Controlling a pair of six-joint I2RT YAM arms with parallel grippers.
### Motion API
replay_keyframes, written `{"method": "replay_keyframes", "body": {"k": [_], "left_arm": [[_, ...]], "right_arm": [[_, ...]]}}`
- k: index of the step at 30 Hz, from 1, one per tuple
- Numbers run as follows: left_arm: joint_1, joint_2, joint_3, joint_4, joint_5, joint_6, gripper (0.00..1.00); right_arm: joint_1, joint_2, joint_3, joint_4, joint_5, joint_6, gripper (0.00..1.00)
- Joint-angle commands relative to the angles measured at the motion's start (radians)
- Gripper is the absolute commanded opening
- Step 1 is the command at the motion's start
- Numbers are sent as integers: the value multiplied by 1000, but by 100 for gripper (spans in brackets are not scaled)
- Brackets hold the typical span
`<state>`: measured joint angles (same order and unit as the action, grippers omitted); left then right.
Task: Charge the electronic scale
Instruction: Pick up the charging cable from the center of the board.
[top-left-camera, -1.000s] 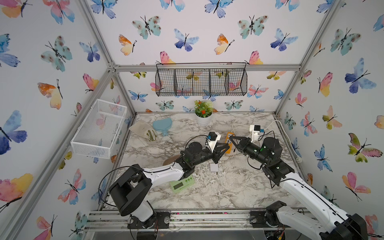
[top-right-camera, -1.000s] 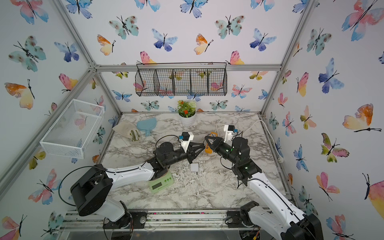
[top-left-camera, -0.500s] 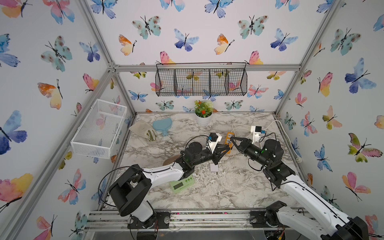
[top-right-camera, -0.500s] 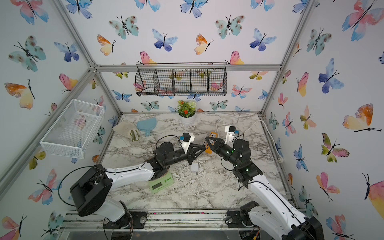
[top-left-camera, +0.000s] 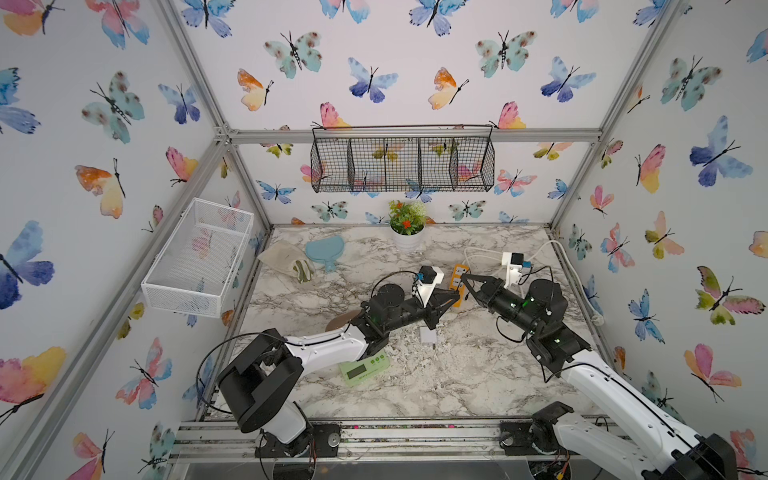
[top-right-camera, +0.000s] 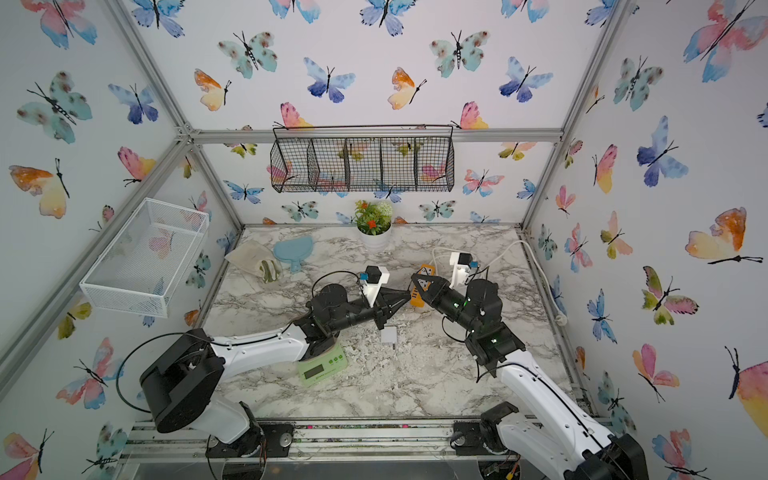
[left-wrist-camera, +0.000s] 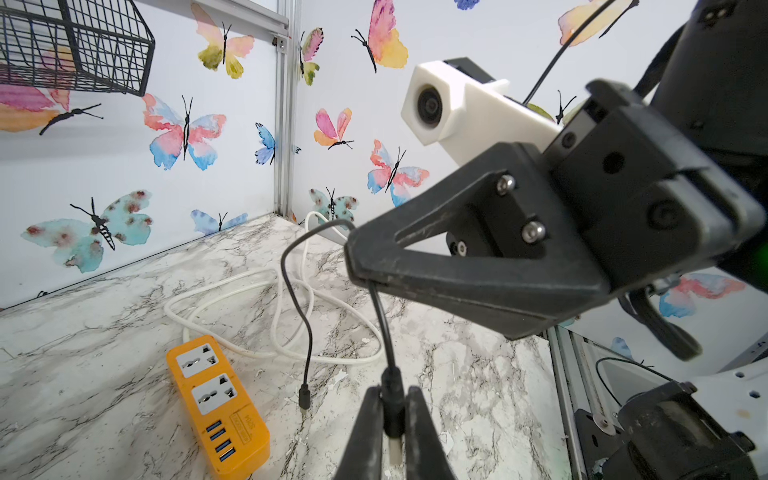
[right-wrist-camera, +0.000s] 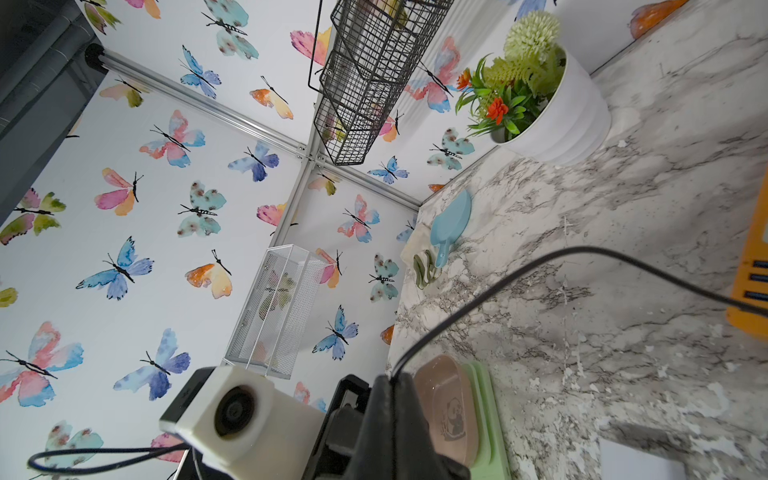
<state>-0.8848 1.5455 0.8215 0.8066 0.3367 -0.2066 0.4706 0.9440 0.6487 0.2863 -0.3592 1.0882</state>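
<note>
The left tool (left-wrist-camera: 392, 405) is clamping the black cable (left-wrist-camera: 390, 374) by its plug near the orange power strip (left-wrist-camera: 218, 405), the right tool (left-wrist-camera: 353, 266) pinching its slack, seemingly to steady insertion, while the electronic scale (top-left-camera: 365, 368) is sitting well apart from that strip

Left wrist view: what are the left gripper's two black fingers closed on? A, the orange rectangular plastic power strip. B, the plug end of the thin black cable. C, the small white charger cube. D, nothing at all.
B: the left gripper pinches the thin black cable by its plug, while the orange power strip lies apart from it on the marble table.
</note>
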Motion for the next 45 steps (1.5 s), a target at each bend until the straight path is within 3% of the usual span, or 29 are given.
{"method": "replay_keyframes", "body": {"k": [1, 4, 7, 9, 13, 15, 17, 20, 26, 35, 41, 45], "left_arm": [[-4, -19, 13, 7, 27, 2, 7], [-2, -29, 26, -39, 44, 26, 7], [20, -52, 44, -117, 95, 72, 6], [54, -64, 68, -183, 187, 87, 7], [121, -72, 164, -414, 362, 176, 7], [162, -60, 229, -544, 465, 216, 7], [216, -57, 278, -645, 559, 250, 7], [280, -90, 300, -718, 592, 283, 7], [379, -121, 356, -855, 648, 329, 7], [386, -44, 522, -1190, 667, 546, 7], [383, -29, 573, -1287, 675, 630, 6], [378, -15, 600, -1328, 677, 657, 6]], "right_arm": [[2, -19, -11, 37, 14, -15, 6], [2, -20, -4, 49, 10, -104, 24], [1, -14, 18, 31, 23, -334, 45], [-3, 0, 39, 27, -21, -550, 52], [-10, 29, 54, 77, -229, -908, 57], [-14, 71, 112, 6, -383, -1080, 59], [-20, 103, 196, -94, -405, -1188, 59], [-42, 122, 246, -108, -497, -1257, 62], [-67, 179, 341, -265, -551, -1344, 63], [-69, 268, 427, -381, -670, -1504, 59], [-68, 395, 565, -570, -821, -1587, 57], [-68, 427, 597, -598, -833, -1590, 54]]}}
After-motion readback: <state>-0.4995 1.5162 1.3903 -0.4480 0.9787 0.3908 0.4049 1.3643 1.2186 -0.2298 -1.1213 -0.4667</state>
